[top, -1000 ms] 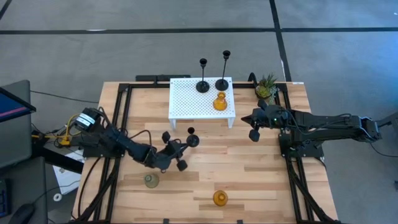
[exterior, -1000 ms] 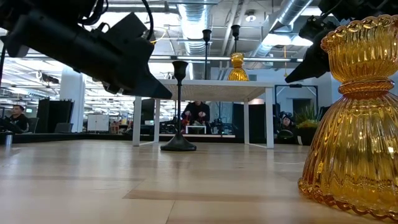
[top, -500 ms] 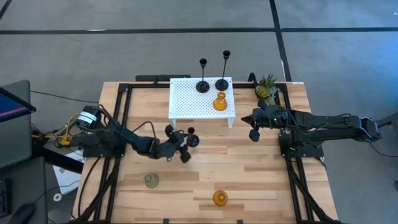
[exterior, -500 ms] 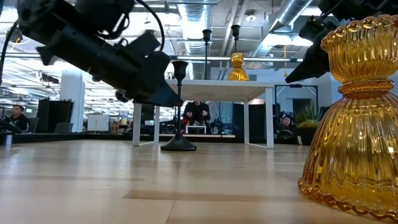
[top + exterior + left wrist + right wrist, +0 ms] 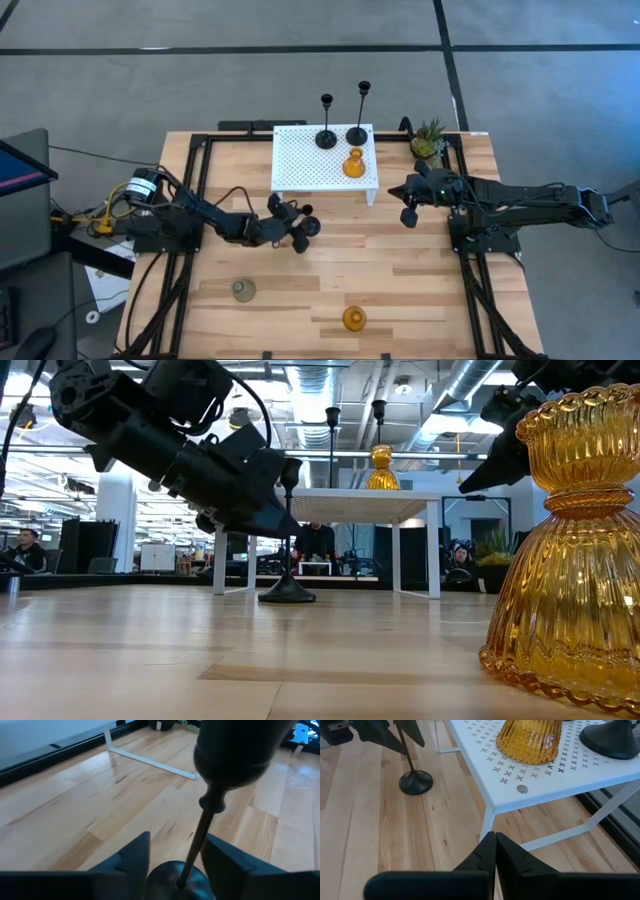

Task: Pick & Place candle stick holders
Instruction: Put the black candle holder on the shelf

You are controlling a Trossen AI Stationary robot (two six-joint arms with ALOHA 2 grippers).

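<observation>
A thin black candle stick holder point(image 5: 309, 221) stands upright on its round base point(image 5: 287, 596) on the table, in front of the white stand. My left gripper point(image 5: 295, 227) is open, coming at it level from the table's left. In the left wrist view its fingers point(image 5: 135, 855) stand on either side of the stem point(image 5: 196, 845), which is very close to one finger. My right gripper point(image 5: 408, 215) is shut and hovers right of the stand. A grey-green glass holder point(image 5: 243, 290) and an amber one point(image 5: 353, 319) sit near the front edge.
The white perforated stand point(image 5: 300, 165) at the far middle carries two black holders point(image 5: 326, 138) point(image 5: 357, 133) and an amber glass one point(image 5: 353, 165). A small potted plant point(image 5: 428, 140) is at the far right. Black frame rails run along both table sides.
My left gripper has gone toward the table's far edge and right, up to the black holder on the table, so its fingers now flank the stem. The holder has stayed where it was.
</observation>
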